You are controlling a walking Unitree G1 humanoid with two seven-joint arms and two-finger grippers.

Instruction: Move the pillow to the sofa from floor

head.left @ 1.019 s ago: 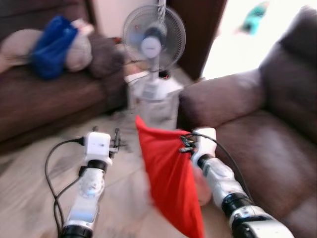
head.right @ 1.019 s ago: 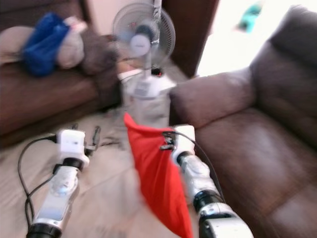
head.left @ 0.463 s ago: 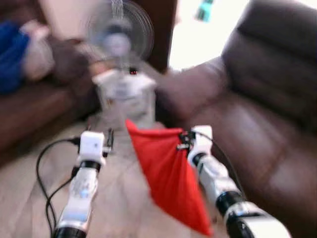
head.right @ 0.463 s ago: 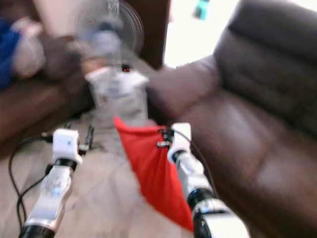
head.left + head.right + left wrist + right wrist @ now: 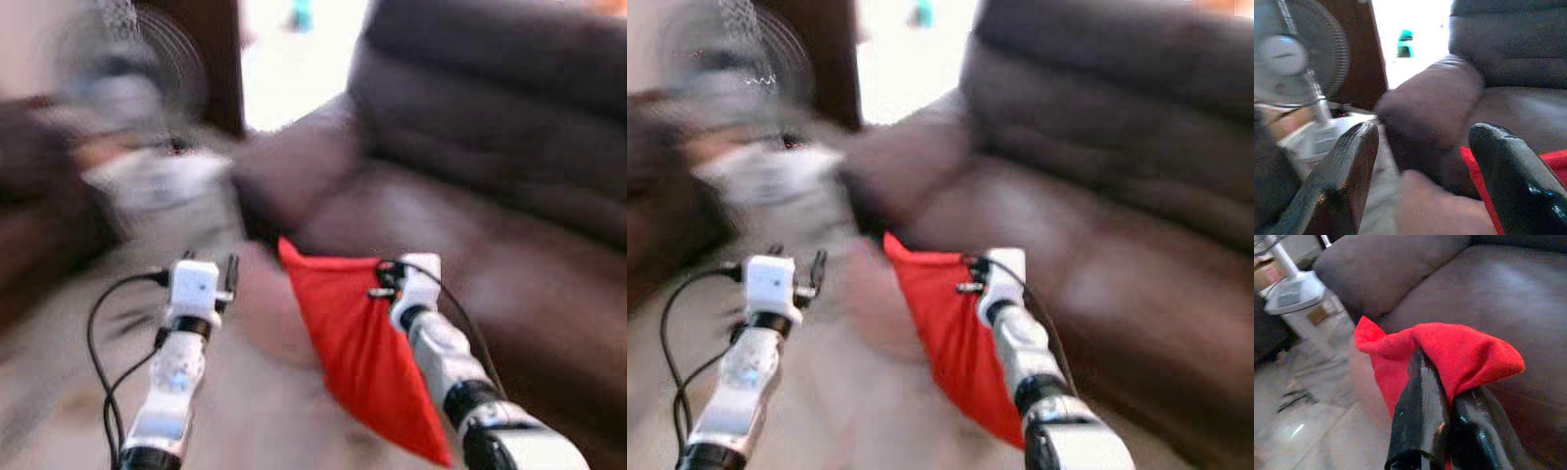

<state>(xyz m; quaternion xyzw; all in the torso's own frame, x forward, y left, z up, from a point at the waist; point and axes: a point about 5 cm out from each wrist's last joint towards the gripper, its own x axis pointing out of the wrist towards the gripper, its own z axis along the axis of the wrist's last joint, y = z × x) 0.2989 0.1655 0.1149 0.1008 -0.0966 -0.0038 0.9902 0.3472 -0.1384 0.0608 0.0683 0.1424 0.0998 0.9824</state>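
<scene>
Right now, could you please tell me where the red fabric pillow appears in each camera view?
Left eye: red fabric pillow hangs centre, from the right gripper.
Right eye: centre.
Left wrist: lower right corner.
Right wrist: centre, pinched.
Shared landmark: brown leather sofa.

red cloth pillow point(image 5: 1459, 352), glossy black claw point(image 5: 1442, 421)

No legible text, label or number anywhere

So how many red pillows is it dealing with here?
1. The red pillow hangs pinched by its top edge in the right gripper, off the floor, in front of the brown sofa. The head views are blurred, so another could be hidden.
</scene>
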